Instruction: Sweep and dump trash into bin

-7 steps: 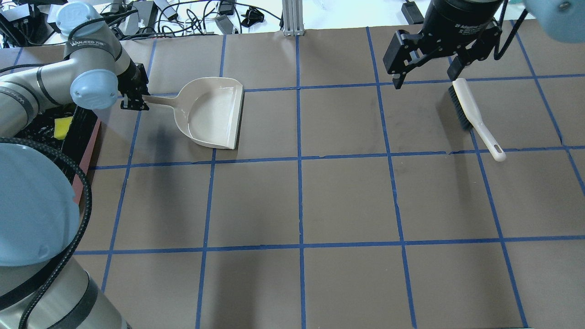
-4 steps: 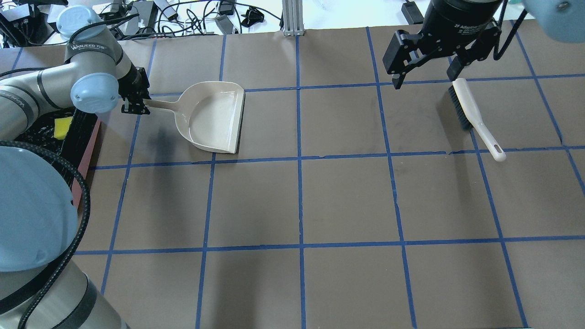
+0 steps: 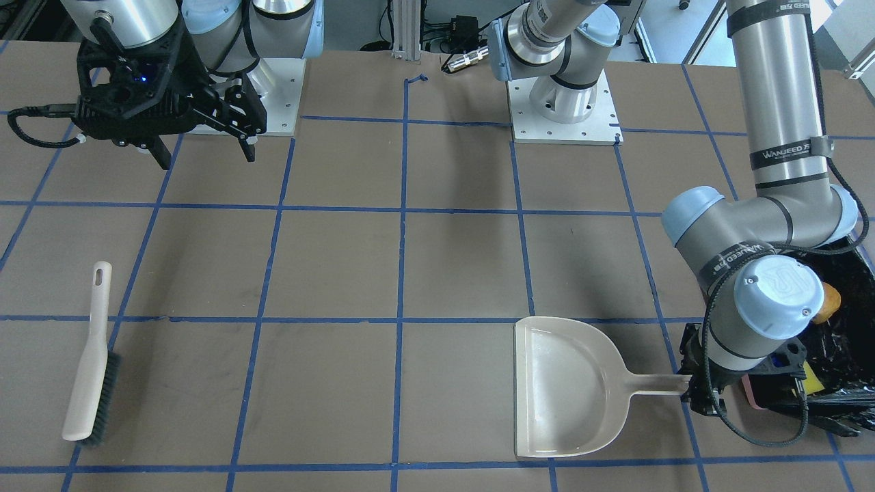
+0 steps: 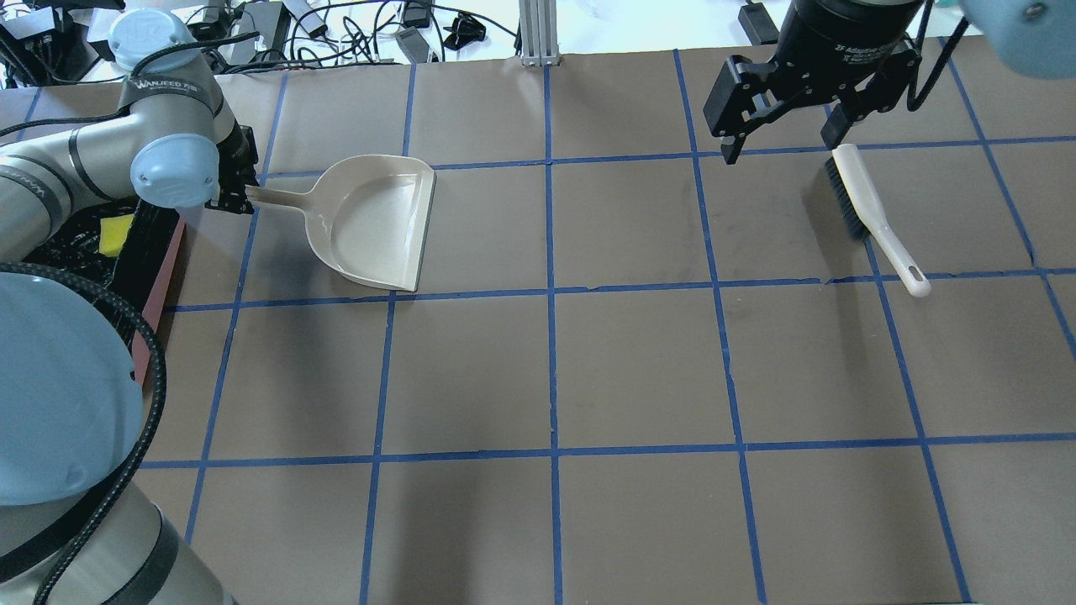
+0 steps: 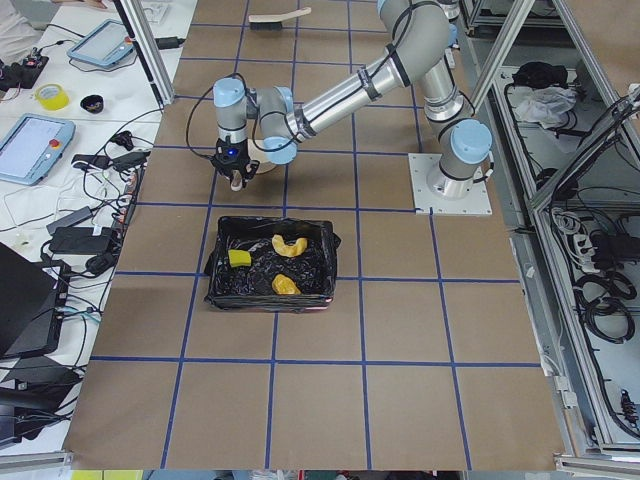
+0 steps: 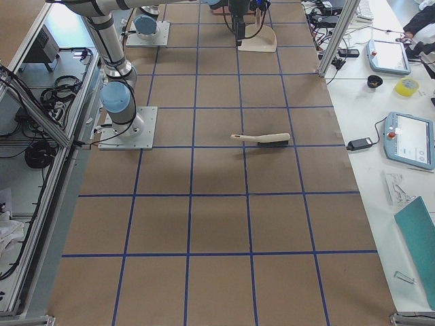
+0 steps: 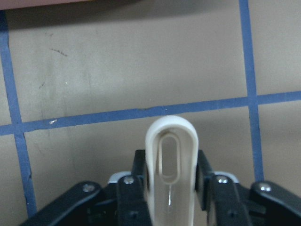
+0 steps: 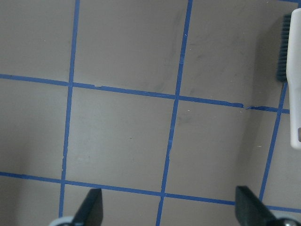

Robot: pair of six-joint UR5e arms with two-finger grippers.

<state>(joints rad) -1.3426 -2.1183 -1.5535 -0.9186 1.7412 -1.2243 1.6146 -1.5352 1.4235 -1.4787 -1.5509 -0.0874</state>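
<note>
the left gripper (image 4: 239, 197) is clamped on the loop end of the handle of the beige plastic dustpan (image 4: 374, 223); the wrist view shows a finger pressed to each side. the pan reaches away from the gripper toward mid-table and is empty. whether it rests on the table cannot be told. close behind the gripper, on the side away from the pan, sits the pink-sided rectangular bin (image 4: 162, 281) lined with crinkly black plastic. the trash (image 5: 285, 286), three small food-like bits from yellow to golden, lies inside it. so sweeping and dumping look finished, and the step in hand is likely putting the pan back down. the next move calls for laying it flat, letting go of the handle and lifting off without dragging it or catching the liner. far to the right, the right gripper (image 4: 782, 147) hangs spread and empty. the bristle end of the white-handled, dark-bristled brush (image 4: 878, 218) lies on the table well below its fingers.

against the frame a little earlier, the pan has shifted toward the bin and swung slightly, drawn back with the left gripper. the right gripper and brush have not moved.
</note>
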